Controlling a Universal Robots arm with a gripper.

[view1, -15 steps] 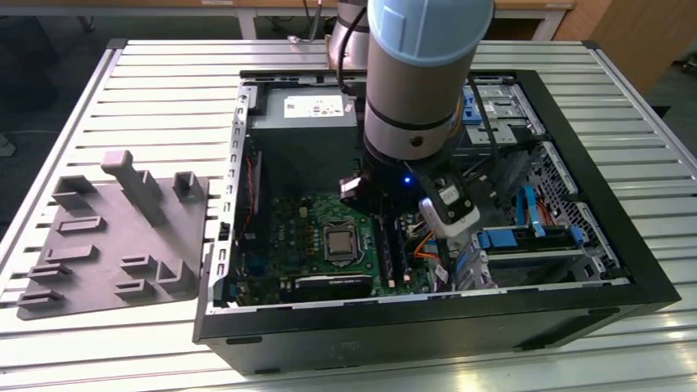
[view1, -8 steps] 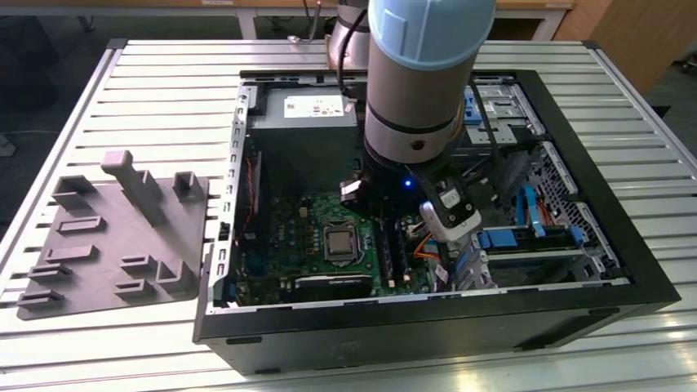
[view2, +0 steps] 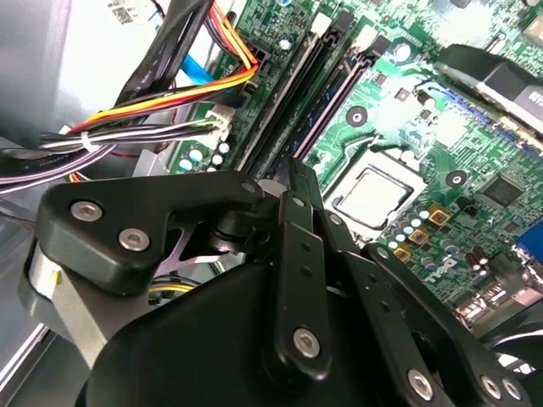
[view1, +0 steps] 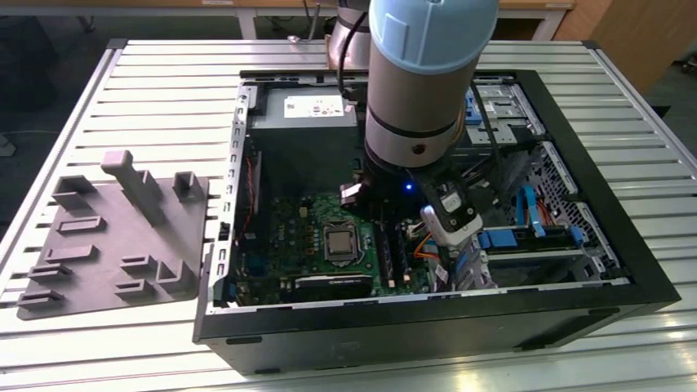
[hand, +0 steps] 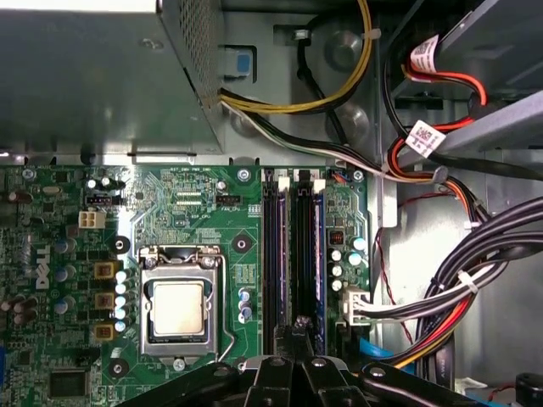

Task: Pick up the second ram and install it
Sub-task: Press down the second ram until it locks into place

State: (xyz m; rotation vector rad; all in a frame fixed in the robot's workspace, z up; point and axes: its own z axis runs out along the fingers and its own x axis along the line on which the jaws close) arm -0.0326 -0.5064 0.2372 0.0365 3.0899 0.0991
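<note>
While I hover inside the open computer case [view1: 610,245], the jaws [hand: 299,335] sit pressed together above the memory slots.
I see the second ram [hand: 303,246] seated upright in its motherboard socket, beside the processor [hand: 179,307]; the grey tray [view1: 109,245] lies on the desk [view1: 163,90].

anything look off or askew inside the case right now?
Nothing stands out. The black gripper sits over the long black memory slots beside the silver processor on the green motherboard. Cable bundles lie off to the side, clear of the slots.
</note>
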